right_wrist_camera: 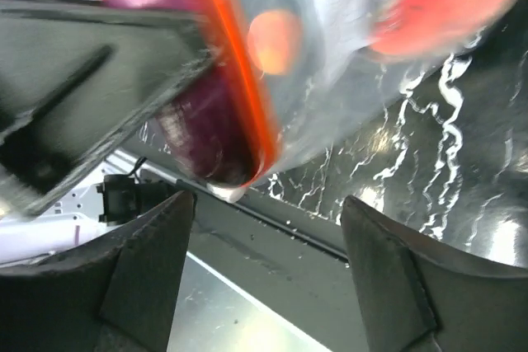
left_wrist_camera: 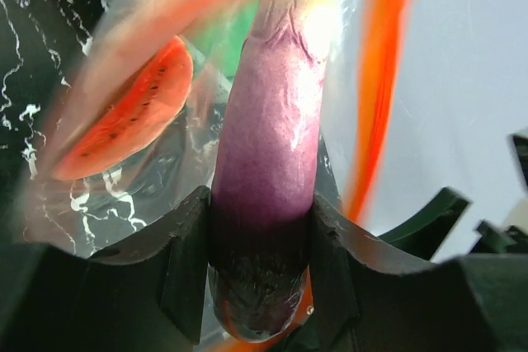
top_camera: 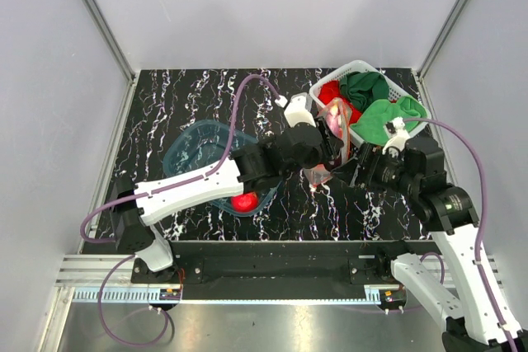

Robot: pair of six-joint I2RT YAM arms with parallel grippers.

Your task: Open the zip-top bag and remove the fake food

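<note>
The zip-top bag [top_camera: 337, 125] hangs clear and crinkly in front of the white basket, its orange-red zip strip [left_wrist_camera: 375, 105] looping round an open mouth. My left gripper [top_camera: 328, 154] [left_wrist_camera: 260, 228] is shut on the near end of a long purple fake vegetable [left_wrist_camera: 268, 138] that runs into the bag; I cannot tell whether plastic lies between. A fake watermelon slice [left_wrist_camera: 124, 117] lies inside the bag. A glossy red round fruit [top_camera: 244, 201] sits in the blue tub. My right gripper [top_camera: 360, 169] [right_wrist_camera: 268, 237] is open and empty just below the bag [right_wrist_camera: 330, 55].
The translucent blue tub [top_camera: 194, 150] stands left of centre under my left arm. The white basket [top_camera: 356, 67] with red and green cloths stands at the back right. The table's metal front rail [right_wrist_camera: 272, 245] shows under my right gripper.
</note>
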